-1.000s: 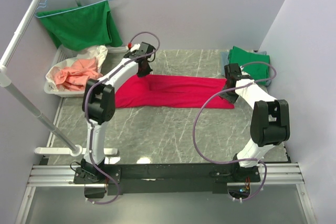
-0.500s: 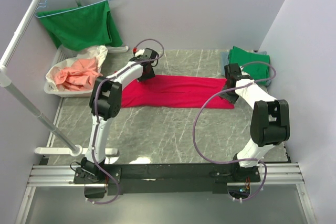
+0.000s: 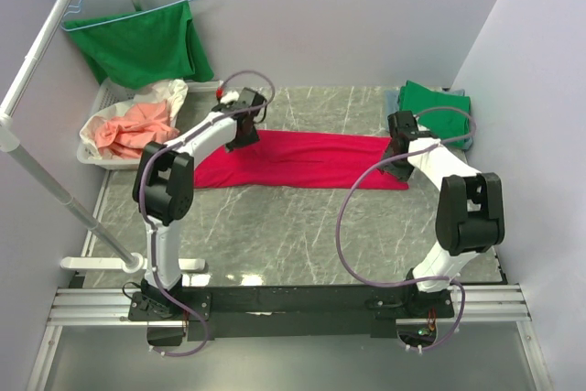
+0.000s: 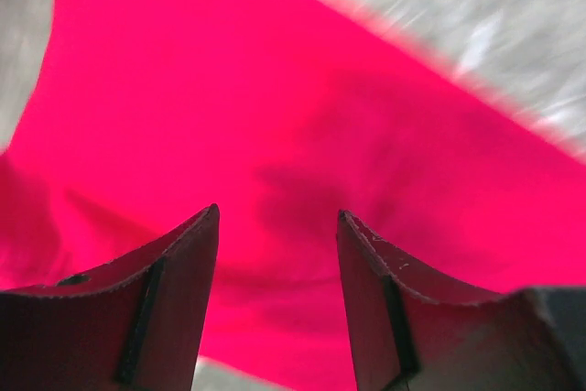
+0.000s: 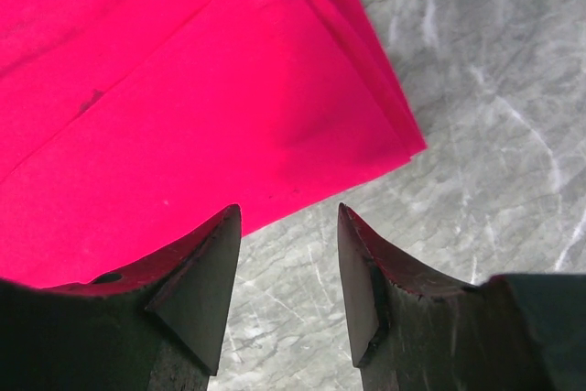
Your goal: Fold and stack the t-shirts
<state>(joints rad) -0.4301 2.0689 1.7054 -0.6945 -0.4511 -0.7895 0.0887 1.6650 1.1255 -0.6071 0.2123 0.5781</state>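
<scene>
Left fingers [image 4: 174, 272] have let go and shifted left, parted and empty over the crimson-red cotton t-shirt [image 3: 311, 160]. Its long axis runs crosswise; right fingers [image 5: 197, 263], parted and empty, overhang its right corner.

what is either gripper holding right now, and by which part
Nothing is held. The left gripper and right gripper are both open over the crimson-red cotton t-shirt, with nothing between their fingers.

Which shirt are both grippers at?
The red shirt, laid out long on the table; one green shirt hangs back left, another lies folded far right.
</scene>
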